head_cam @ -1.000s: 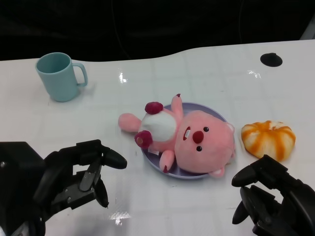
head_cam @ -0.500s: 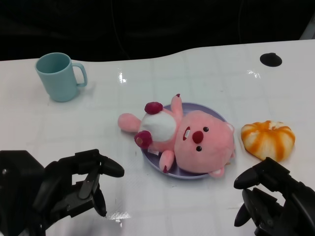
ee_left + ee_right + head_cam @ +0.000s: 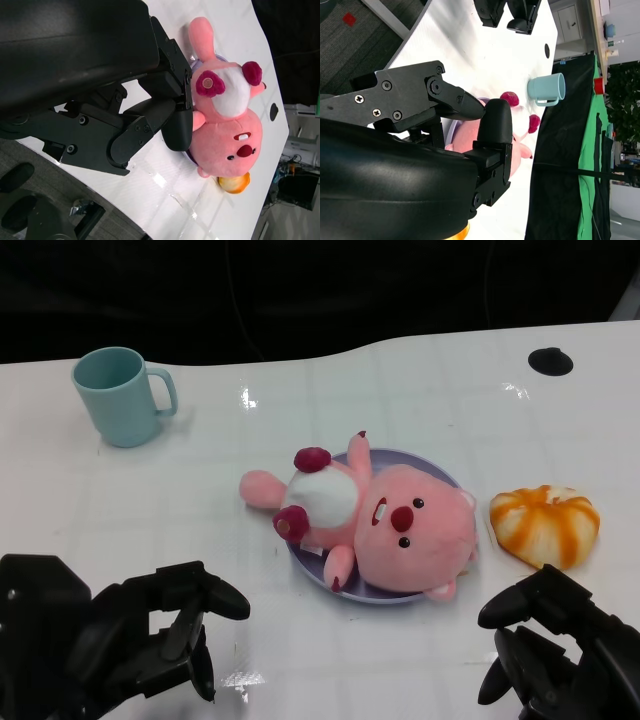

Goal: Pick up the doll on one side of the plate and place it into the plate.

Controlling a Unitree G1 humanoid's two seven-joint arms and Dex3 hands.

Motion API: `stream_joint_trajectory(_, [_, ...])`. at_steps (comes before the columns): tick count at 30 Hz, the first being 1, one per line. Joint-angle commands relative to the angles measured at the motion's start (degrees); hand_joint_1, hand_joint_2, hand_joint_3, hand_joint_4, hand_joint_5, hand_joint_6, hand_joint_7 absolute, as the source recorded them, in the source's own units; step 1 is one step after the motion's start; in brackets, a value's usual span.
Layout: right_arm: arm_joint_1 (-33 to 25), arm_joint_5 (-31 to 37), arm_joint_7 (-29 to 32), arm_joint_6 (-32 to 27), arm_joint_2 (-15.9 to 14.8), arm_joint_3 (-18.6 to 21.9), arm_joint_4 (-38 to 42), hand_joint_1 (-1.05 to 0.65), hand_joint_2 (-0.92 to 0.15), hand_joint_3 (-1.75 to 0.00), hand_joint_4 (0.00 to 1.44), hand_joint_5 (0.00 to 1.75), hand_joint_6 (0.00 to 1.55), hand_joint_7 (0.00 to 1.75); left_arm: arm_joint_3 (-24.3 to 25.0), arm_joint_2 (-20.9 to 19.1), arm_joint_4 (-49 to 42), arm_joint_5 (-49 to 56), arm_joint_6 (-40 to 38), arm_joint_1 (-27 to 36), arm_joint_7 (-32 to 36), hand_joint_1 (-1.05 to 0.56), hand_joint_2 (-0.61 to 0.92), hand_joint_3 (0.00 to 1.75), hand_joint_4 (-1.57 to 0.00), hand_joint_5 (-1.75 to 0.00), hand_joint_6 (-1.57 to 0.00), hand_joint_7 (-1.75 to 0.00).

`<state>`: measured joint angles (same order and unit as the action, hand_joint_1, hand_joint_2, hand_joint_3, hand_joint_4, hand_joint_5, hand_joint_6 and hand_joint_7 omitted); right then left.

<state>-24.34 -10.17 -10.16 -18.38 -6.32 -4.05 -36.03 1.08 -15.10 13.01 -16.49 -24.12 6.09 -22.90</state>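
Black left hand and right hand hover empty, fingers nearly closed, near the doll on the plate.

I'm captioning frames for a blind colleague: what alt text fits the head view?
A pink doll lies on a purple plate on a white table, one leg hanging over the rim. A teal mug and orange-striped bun flank it; left hand and right hand hover empty.

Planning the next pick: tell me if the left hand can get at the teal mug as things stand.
Probably yes. The left hand holds nothing, and only bare table lies between it and the teal mug. The doll and plate sit off to the side.
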Motion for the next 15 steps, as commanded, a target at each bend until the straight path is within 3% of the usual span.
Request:
stream_joint_trajectory(1, [-0.23, -0.12, 0.22, 1.39, 0.07, 0.38, 0.58, -0.25, -0.92, -0.66, 0.48, 1.75, 0.32, 1.71, 0.51, -0.25, -1.17, -0.35, 1.78, 0.4, -1.12, -0.17, 0.5, 1.25, -0.85, -1.75, -0.76, -1.6])
stream_joint_trajectory(15, [0.33, 0.7, 0.75, 2.72, 0.0, 0.13, 1.62, -0.24, -0.91, -0.67, 0.5, 1.75, 0.32, 1.74, 0.49, -0.3, -1.67, -0.25, 3.5, -0.05, -1.74, -0.15, 0.5, 1.28, -0.86, -1.75, -0.74, -1.64])
